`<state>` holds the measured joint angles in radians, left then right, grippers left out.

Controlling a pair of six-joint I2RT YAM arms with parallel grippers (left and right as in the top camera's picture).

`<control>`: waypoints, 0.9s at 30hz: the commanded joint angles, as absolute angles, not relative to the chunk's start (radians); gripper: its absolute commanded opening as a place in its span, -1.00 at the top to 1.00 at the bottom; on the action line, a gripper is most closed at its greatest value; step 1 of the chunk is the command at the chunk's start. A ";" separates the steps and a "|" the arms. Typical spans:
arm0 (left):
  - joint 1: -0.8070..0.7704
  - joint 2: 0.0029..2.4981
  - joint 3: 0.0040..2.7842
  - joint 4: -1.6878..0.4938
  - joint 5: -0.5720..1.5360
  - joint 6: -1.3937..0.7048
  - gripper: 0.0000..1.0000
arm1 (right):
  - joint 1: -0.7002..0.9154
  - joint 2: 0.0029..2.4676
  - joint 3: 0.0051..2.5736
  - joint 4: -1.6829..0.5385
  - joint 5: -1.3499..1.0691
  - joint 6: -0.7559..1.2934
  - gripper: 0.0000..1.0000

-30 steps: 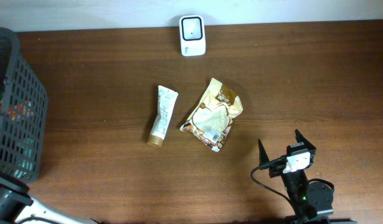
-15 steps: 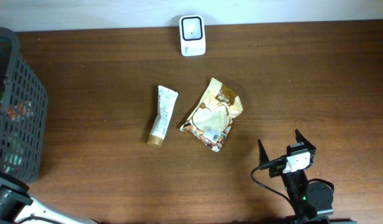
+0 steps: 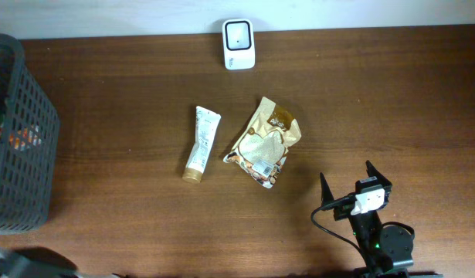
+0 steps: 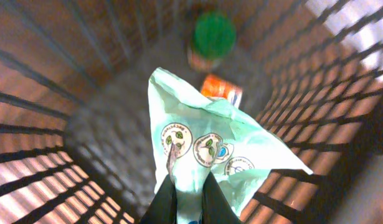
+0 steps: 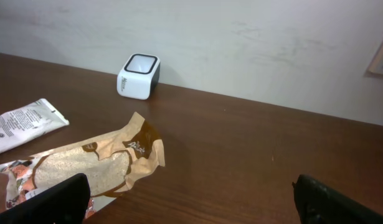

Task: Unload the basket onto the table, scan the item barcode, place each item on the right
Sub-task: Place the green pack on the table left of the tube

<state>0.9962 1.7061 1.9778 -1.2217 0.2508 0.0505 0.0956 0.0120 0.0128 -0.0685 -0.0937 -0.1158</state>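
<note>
In the left wrist view my left gripper point(image 4: 187, 199) hangs inside the grey basket point(image 4: 66, 143), shut on the lower edge of a pale green pouch point(image 4: 210, 143) with round logos. The pouch hangs above the basket floor. The white barcode scanner point(image 3: 239, 44) stands at the table's far edge, also seen in the right wrist view as the scanner point(image 5: 139, 76). My right gripper point(image 3: 351, 181) rests open near the front right, nothing between its fingers point(image 5: 54, 199).
The basket point(image 3: 21, 139) sits at the left table edge; a green-capped bottle point(image 4: 213, 34) and an orange packet point(image 4: 221, 90) lie in it. A white tube point(image 3: 201, 144) and a brown snack bag point(image 3: 264, 143) lie mid-table.
In the overhead view the left arm's white link at the bottom left has slid almost out of the frame. The right arm and the items on the table have not moved.
</note>
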 commanded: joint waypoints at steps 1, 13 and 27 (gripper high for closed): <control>0.994 1.572 1.995 -1.169 0.270 -0.132 1.00 | 0.104 0.007 0.006 -0.072 -0.084 -0.116 -0.97; 0.448 1.460 1.993 -1.284 0.370 -0.087 1.00 | 0.104 0.007 0.006 -0.072 -0.084 -0.116 -0.97; -0.069 1.566 1.383 -0.992 -0.105 -0.131 1.00 | 0.104 0.007 0.006 -0.072 -0.084 -0.116 -0.97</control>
<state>-0.0628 1.5185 1.5013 -1.0851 -0.0303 -0.1143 0.0956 0.0120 0.0128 -0.0685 -0.0937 -0.1162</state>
